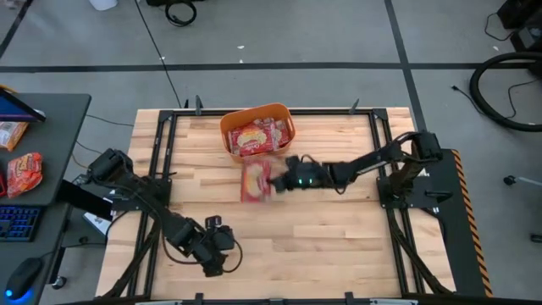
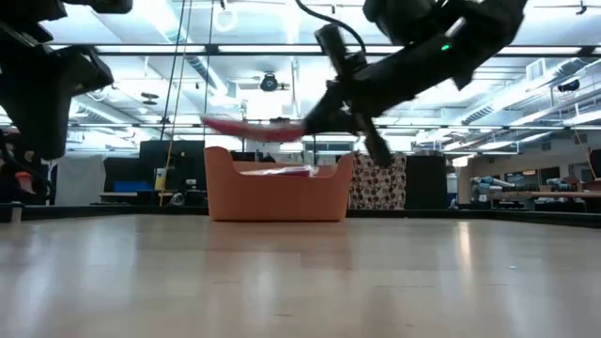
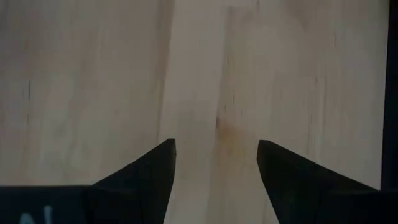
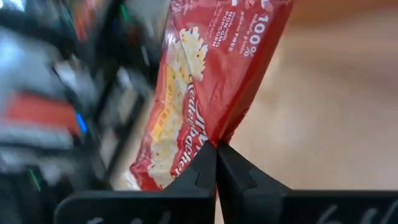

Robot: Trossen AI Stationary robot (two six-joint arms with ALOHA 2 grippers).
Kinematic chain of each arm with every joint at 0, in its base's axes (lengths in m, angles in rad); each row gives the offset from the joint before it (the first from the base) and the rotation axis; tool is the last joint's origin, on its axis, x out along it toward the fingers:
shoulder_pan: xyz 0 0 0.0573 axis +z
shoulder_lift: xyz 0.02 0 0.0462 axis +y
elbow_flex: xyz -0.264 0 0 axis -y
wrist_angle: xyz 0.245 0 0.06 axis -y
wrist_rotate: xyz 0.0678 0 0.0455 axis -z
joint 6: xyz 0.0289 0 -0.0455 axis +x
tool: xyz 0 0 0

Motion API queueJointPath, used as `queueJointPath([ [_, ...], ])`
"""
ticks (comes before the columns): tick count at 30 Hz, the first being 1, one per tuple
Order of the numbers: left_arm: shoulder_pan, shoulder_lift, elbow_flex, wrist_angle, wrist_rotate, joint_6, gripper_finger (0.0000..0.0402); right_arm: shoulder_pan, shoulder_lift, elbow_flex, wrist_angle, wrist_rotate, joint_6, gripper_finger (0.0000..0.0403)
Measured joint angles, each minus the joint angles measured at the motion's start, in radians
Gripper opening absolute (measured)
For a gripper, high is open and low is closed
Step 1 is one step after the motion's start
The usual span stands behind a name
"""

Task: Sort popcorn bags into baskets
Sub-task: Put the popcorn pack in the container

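Note:
A red popcorn bag (image 1: 254, 182) with a yellow popcorn picture hangs in the air just in front of the orange basket (image 1: 284, 114). My right gripper (image 1: 276, 180) is shut on it, reaching in from the table's right. The basket stands at the table's far middle with several red bags (image 1: 254, 137) lying inside. In the low view the held bag (image 2: 246, 128) floats about level, higher than the basket's rim (image 2: 279, 160). My left gripper (image 1: 217, 256) is open over bare wood near the table's front left, with nothing between its fingers (image 3: 155, 171). My right gripper pinches the bag's side edge (image 4: 219, 135) between its two fingers, which meet there. The fingers come from the table's right, slanting slightly down. The bag sticks out beyond the fingertips toward the table's left, lifted clear of the table and roughly flat.
A dark side table stands left of the workbench with an orange-red snack packet (image 1: 24, 174), a keyboard (image 1: 17, 222) and a mouse. Black frame rails (image 1: 161, 161) run along the table's left and right sides. Bare wood lies across the table's front and middle.

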Motion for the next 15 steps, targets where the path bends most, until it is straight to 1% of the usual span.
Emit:
queueJointPath([
  [2, -0.013, 0.0, 0.0, -0.001, -0.026, -0.011, 0.023, -0.039, 0.014, 0.001, 0.089, 0.053, 0.051, 0.0005],
  [6, -0.025, 0.0, 0.0, 0.001, -0.061, -0.016, 0.023, -0.083, 0.054, 0.002, 0.21, 0.224, 0.173, 0.0005],
  [10, -0.025, 0.0, 0.0, -0.001, -0.097, -0.008, 0.023, -0.091, 0.094, 0.005, 0.247, 0.406, 0.328, 0.0005],
  [15, -0.025, 0.0, 0.0, -0.001, -0.134, -0.005, 0.023, -0.08, 0.165, 0.051, 0.246, 0.562, 0.522, 0.0006],
])
